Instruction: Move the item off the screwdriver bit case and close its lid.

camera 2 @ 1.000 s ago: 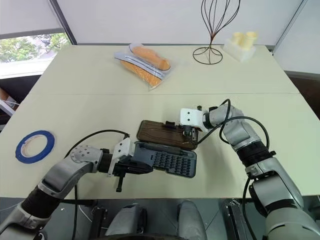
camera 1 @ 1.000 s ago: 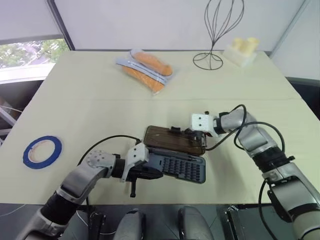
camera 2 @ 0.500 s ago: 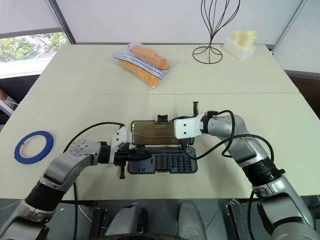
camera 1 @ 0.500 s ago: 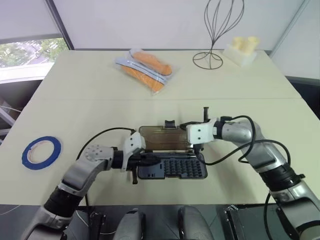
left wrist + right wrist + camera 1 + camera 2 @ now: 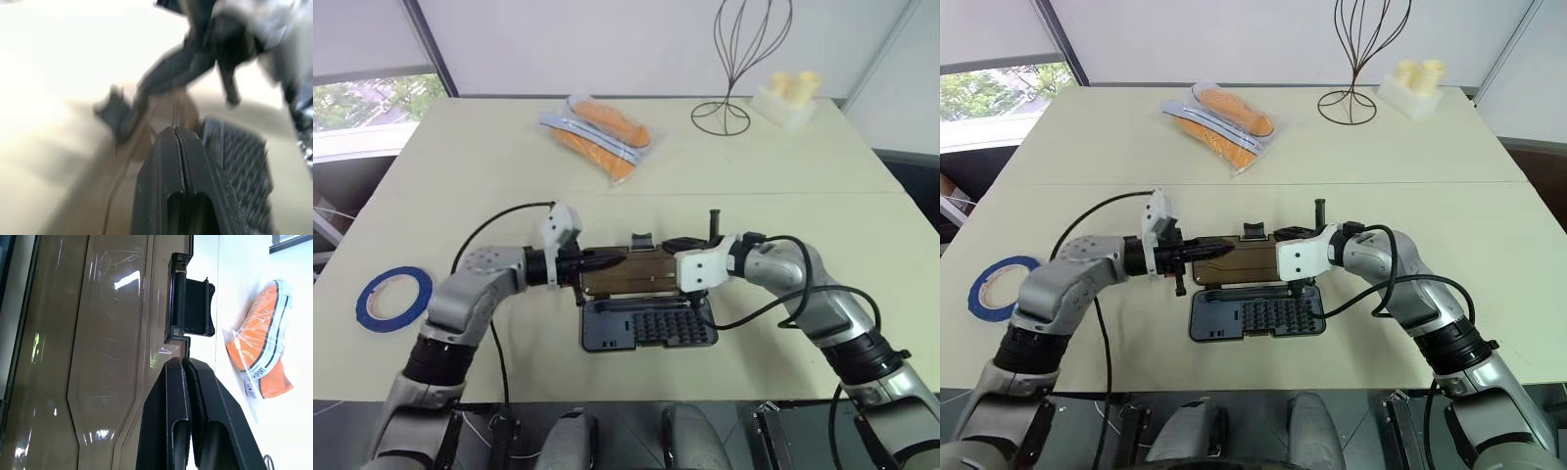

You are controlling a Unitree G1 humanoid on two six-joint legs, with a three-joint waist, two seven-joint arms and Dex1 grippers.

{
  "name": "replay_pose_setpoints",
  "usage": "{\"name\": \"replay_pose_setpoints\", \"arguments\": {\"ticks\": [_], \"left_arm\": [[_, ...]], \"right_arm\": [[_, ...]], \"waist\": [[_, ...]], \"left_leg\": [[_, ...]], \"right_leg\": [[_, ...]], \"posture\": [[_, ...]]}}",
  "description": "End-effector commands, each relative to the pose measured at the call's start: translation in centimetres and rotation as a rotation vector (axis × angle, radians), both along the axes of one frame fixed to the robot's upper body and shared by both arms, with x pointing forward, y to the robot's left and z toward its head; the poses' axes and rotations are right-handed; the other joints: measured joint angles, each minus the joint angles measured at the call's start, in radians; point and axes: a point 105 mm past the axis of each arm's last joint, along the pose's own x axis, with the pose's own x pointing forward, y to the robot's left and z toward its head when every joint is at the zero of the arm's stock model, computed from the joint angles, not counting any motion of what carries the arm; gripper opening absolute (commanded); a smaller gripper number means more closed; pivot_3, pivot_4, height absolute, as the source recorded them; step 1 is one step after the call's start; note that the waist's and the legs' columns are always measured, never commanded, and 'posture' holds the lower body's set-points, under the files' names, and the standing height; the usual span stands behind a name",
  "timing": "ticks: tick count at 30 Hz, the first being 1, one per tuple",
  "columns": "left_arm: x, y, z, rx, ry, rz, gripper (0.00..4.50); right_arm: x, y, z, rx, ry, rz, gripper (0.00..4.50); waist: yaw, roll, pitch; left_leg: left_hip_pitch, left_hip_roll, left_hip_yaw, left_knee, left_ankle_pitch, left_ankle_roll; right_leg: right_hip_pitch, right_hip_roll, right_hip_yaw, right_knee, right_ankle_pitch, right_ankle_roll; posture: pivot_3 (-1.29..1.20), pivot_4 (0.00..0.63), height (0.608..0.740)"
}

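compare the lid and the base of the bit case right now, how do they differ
The lid is translucent smoky brown and stands raised off the table; the base of the screwdriver bit case is dark grey and lies flat. The lid is a plain panel with a black latch tab on its free edge; the base holds rows of small bits. Both grippers, left and right, are at the lid, not the base. Both are rectangular, joined by the hinge.

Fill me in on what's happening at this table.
The robot is working on the screwdriver bit case, which lies open on the table. Its smoky-brown lid stands raised, not yet closed. The left tool and the right tool, both shut, are up against the lid from either end. A bag of orange shoes and a blue tape roll lie off to the side.
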Motion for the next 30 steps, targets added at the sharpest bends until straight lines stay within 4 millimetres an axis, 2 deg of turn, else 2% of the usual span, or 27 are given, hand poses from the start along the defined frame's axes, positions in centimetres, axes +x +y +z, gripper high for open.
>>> {"name": "replay_pose_setpoints", "arguments": {"ticks": [1, 3, 6, 10, 13, 17, 21, 23, 27, 30], "left_arm": [[0.5, 0.6, 3.6, -0.088, -0.071, 0.040, 0.00], [1.9, 1.8, 4.4, -0.110, -0.084, 0.119, 0.00], [3.5, 3.4, 4.5, -0.121, -0.082, 0.211, 0.00], [5.3, 5.6, 1.6, 0.007, -0.085, 0.322, 0.00], [5.6, 6.3, -0.9, 0.073, -0.073, 0.344, 0.00], [5.2, 6.3, -4.4, 0.153, -0.040, 0.323, 0.00], [4.3, 5.8, -6.7, 0.197, -0.001, 0.266, 0.00], [4.0, 5.6, -7.4, 0.215, 0.007, 0.247, 0.00], [3.7, 5.3, -7.4, 0.206, 0.020, 0.215, 0.00], [2.7, 4.6, -7.9, 0.210, 0.057, 0.148, 0.00]], "right_arm": [[0.0, 0.3, 0.6, 0.013, -0.031, 0.012, 0.05], [0.0, 0.4, 0.6, 0.014, -0.028, 0.012, 0.05], [0.1, 0.4, 0.5, 0.024, -0.016, 0.006, 0.05], [-0.1, 0.4, 0.5, 0.019, -0.016, 0.012, 0.05], [-0.1, 0.4, 0.6, 0.022, -0.016, 0.008, 0.05], [-0.1, 0.3, 0.7, 0.020, -0.018, 0.005, 0.05], [-0.1, 0.3, 0.8, 0.022, -0.019, 0.002, 0.05], [-0.1, 0.4, 0.9, 0.023, -0.020, 0.002, 0.05], [0.0, 0.3, 1.1, 0.024, -0.026, -0.001, 0.05], [0.0, 0.3, 1.2, 0.025, -0.027, -0.003, 0.05]], "waist": [[-0.001, 0.000, 0.000], [-0.003, 0.000, 0.000], [-0.005, 0.000, 0.000], [-0.006, 0.000, 0.000], [-0.004, 0.000, 0.000], [-0.003, 0.000, 0.000], [-0.001, 0.000, 0.000], [-0.001, 0.000, 0.000], [-0.001, 0.000, 0.000], [-0.001, 0.000, 0.000]], "left_leg": [[0.000, 0.000, 0.000, 0.000, 0.000, 0.000], [0.000, 0.000, 0.000, 0.000, 0.001, -0.001], [0.000, 0.000, 0.000, 0.000, 0.001, -0.002], [0.000, 0.000, 0.000, 0.000, 0.002, -0.003], [0.000, 0.000, 0.000, 0.000, 0.003, -0.005], [0.000, 0.000, 0.000, 0.000, 0.003, -0.005], [-0.001, 0.000, 0.000, 0.000, 0.001, -0.002], [0.000, 0.000, 0.000, 0.000, 0.001, -0.001], [0.000, 0.000, 0.000, 0.000, 0.000, 0.000], [0.000, 0.000, 0.000, 0.000, 0.000, 0.000]], "right_leg": [[0.000, 0.000, 0.000, 0.000, 0.000, 0.000], [0.000, 0.000, 0.000, 0.000, 0.000, 0.000], [0.000, 0.000, 0.000, 0.000, 0.000, 0.000], [0.000, 0.000, 0.000, 0.000, 0.000, 0.000], [0.000, 0.000, 0.000, 0.000, 0.000, 0.000], [0.000, 0.000, 0.000, 0.000, 0.000, 0.000], [-0.001, 0.000, 0.000, 0.000, 0.000, 0.000], [-0.001, 0.000, 0.000, 0.000, 0.000, 0.000], [-0.001, 0.000, 0.000, 0.000, 0.000, 0.000], [-0.001, 0.000, 0.000, 0.000, 0.000, 0.000]], "posture": [[0.00, 0.150, 0.740], [0.00, 0.150, 0.740], [0.00, 0.150, 0.740], [0.00, 0.150, 0.740], [0.00, 0.150, 0.740], [0.00, 0.150, 0.740], [0.00, 0.150, 0.740], [0.00, 0.150, 0.740], [0.00, 0.150, 0.740], [0.00, 0.150, 0.740]]}}
